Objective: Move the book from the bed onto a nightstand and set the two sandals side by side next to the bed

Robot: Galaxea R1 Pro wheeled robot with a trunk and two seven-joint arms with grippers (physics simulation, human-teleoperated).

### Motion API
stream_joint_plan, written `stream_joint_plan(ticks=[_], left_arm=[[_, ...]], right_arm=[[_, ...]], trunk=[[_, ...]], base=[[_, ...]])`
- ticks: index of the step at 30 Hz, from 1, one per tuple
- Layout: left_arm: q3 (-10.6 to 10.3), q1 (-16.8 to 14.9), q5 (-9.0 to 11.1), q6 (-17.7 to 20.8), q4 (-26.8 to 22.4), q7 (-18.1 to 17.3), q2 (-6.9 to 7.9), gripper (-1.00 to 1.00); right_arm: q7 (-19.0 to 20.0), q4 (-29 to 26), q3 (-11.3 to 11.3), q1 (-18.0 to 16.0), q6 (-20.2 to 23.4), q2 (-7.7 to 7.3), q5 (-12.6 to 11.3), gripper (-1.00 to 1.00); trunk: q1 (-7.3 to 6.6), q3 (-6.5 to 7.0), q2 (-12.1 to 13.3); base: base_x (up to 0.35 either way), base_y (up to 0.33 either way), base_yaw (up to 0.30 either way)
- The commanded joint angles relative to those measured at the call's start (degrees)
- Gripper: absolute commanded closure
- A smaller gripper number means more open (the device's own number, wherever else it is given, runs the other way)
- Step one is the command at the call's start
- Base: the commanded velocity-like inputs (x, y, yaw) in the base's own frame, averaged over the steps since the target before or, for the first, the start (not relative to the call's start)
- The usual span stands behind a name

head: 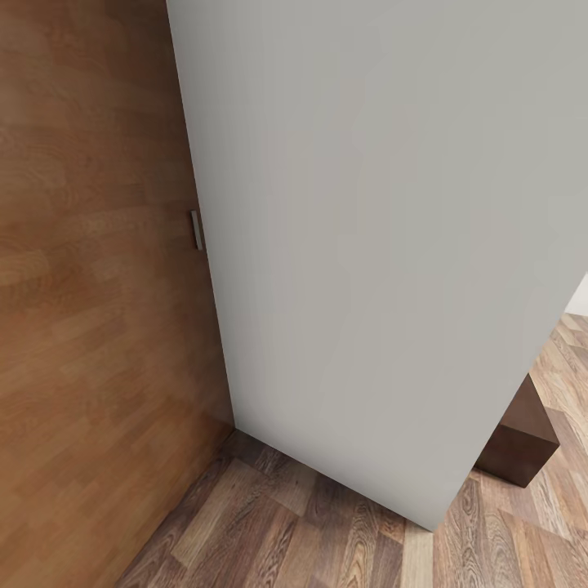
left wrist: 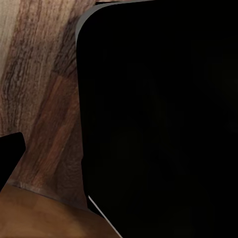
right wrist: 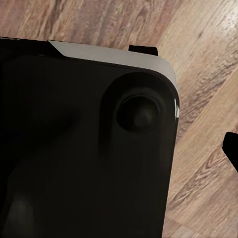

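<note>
The book, the two sandals, the bed and the nightstand are out of view. In the head view I face a pale grey wall panel (head: 376, 245) standing close in front of me on the wood-plank floor (head: 327, 539). In the right wrist view my right gripper (right wrist: 187, 99) hangs over the robot's black body (right wrist: 74, 148); its two dark fingertips (right wrist: 144, 49) are wide apart with nothing between them. In the left wrist view, one dark finger (left wrist: 10, 153) of the left gripper juts in beside the black body (left wrist: 158, 124).
A brown wood door or panel (head: 90, 286) fills the left, with a small metal fitting (head: 196, 229) at its edge against the grey panel. A dark brown wooden block (head: 523, 445) sits on the floor at the lower right.
</note>
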Motion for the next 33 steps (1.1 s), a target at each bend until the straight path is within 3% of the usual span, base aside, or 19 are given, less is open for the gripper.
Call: stream_joint_plan(ticks=[1, 7, 23, 33], left_arm=[[-0.04, -0.03, -0.03, -0.2, 0.05, -0.07, 0.0, -1.0], [-0.04, -0.03, -0.02, -0.2, 0.05, -0.07, 0.06, -1.0], [-0.04, -0.03, -0.02, -0.27, 0.05, -0.07, 0.05, -1.0], [-0.04, -0.03, -0.02, -0.28, 0.05, -0.07, 0.04, -1.0]], right_arm=[[-0.02, 0.05, 0.35, -0.04, -0.16, -0.01, 0.07, -1.0], [-0.02, 0.05, 0.36, -0.04, -0.16, -0.01, 0.07, -1.0], [-0.02, 0.13, 0.35, -0.04, -0.16, -0.04, 0.07, -1.0], [-0.02, 0.14, 0.31, -0.04, -0.16, -0.08, 0.07, -1.0]], trunk=[[0.0, -0.05, -0.03], [0.0, -0.05, -0.03], [0.0, -0.05, -0.03], [0.0, -0.05, -0.03]], base=[[0.0, 0.0, 0.0], [0.0, 0.0, -0.096], [0.0, 0.0, -0.237], [0.0, 0.0, -0.053]])
